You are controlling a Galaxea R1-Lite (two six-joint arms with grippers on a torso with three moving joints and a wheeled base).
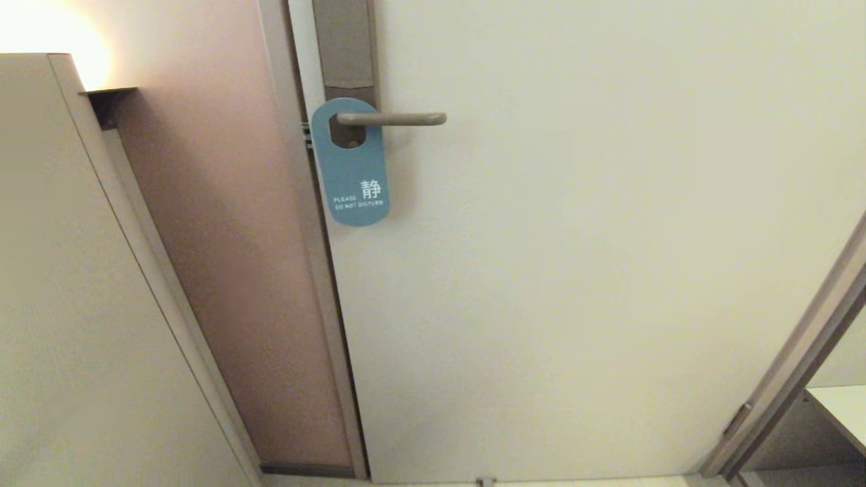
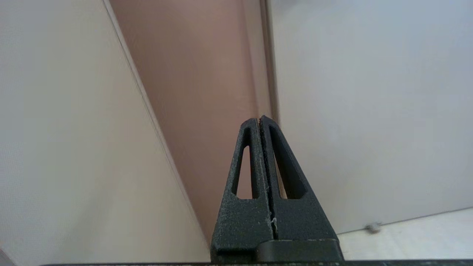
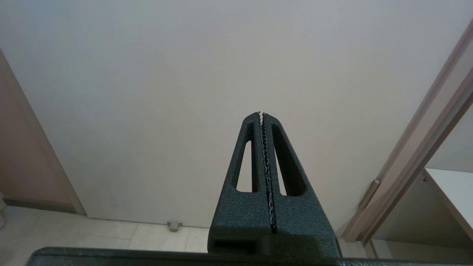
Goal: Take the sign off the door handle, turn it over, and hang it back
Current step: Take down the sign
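Note:
The sign (image 1: 353, 169) hangs by its oval hole on the door handle (image 1: 399, 119), blue side out with white "DO NOT DISTURB" lettering. The handle is a slim beige-grey lever on a tall brownish plate (image 1: 344, 44). Neither arm shows in the head view. In the left wrist view, my left gripper (image 2: 259, 119) is shut and empty, low down and pointing at the door's edge. My right gripper (image 3: 261, 113) is also shut on nothing, facing the bare lower door. The sign and handle do not appear in either wrist view.
The pale door (image 1: 595, 270) fills the middle, with a pinkish wall strip (image 1: 230, 257) and a beige panel (image 1: 74, 304) to its left. A slanted door frame (image 1: 791, 365) and a white shelf (image 1: 842, 409) lie at the lower right. A door stop (image 3: 172, 225) sits on the tiled floor.

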